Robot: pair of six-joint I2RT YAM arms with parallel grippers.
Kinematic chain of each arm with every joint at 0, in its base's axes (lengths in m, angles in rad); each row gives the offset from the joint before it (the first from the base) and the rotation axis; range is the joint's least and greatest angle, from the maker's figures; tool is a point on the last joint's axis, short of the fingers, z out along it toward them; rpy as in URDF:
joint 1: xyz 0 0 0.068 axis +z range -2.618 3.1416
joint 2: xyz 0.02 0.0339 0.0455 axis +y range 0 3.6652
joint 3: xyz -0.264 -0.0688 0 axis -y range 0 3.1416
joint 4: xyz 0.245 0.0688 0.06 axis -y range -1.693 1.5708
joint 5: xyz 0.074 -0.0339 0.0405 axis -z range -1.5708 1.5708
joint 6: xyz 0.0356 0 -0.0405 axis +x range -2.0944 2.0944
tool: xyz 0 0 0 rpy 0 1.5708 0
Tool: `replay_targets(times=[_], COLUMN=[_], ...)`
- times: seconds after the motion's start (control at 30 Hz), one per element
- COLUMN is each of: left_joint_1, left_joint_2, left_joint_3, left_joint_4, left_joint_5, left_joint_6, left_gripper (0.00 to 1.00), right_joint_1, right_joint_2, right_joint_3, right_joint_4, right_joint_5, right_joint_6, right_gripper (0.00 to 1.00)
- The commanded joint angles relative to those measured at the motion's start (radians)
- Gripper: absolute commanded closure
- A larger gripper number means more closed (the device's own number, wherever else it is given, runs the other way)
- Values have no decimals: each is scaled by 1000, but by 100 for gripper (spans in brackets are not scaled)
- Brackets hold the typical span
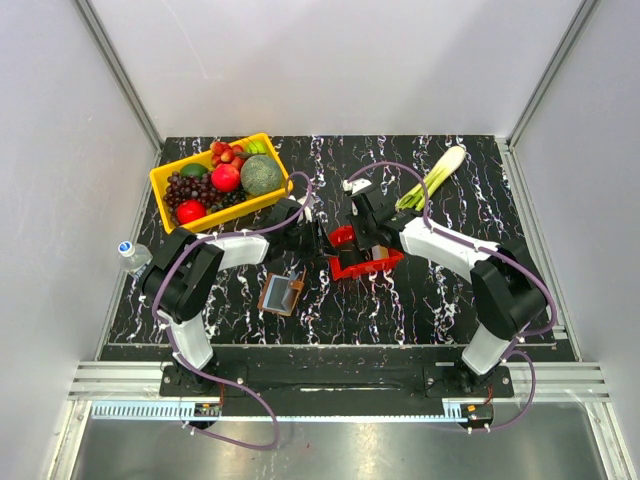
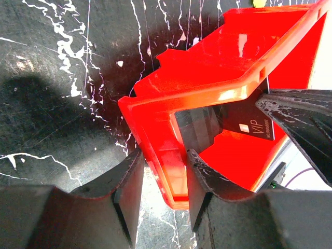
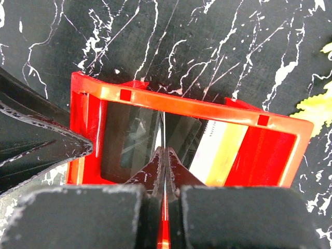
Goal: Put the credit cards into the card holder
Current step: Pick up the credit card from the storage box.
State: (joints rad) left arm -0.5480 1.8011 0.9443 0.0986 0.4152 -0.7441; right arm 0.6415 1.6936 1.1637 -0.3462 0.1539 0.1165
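Right claw (image 3: 165, 155) pinched shut on a black card (image 2: 244, 122) inside the red bin (image 3: 207, 106); left claw (image 2: 164, 158) narrow, clamping that bin's left wall.
The black card stands on edge, tilted, one corner down; long axis cannot be told. At the bin's right side lean whitish and tan cards (image 3: 220, 155). The card holder (image 1: 281, 295) lies open on the bench (image 1: 420, 310), left of the bin and nearer the bases, a strip of bench between.
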Motion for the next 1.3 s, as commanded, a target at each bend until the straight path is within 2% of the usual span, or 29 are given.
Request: replay_targets(times=[0.0,0.13,0.3,0.37,0.8,1.0,1.07,1.27], left_joint_1=[-6,-3,-1,-1,0,2,2,5], left_joint_2=[0,0,0,-2,-3,-2,0,-12], left_joint_3=[31,34,34,33,30,31,31,24], left_joint_4=[6,12,10,12,16,18,19,13], left_joint_5=[22,28,28,25,28,30,31,8], left_joint_6=[22,17,18,18,15,14,14,9], left_gripper=[79,80,80,80,80,81,81,82], right_joint_1=[4,4,4,4,3,4,4,3], right_joint_2=[-35,-8,8,6,81,90,91,5], right_joint_3=[-6,2,17,22,71,79,83,103], right_joint_4=[66,36,21,26,-50,-65,-73,-70], right_joint_5=[-28,-28,-99,-106,-20,-16,-10,-10], right_joint_6=[2,-12,-18,-11,-24,-28,-29,-34], right_gripper=[100,100,100,96,91,92,99,100])
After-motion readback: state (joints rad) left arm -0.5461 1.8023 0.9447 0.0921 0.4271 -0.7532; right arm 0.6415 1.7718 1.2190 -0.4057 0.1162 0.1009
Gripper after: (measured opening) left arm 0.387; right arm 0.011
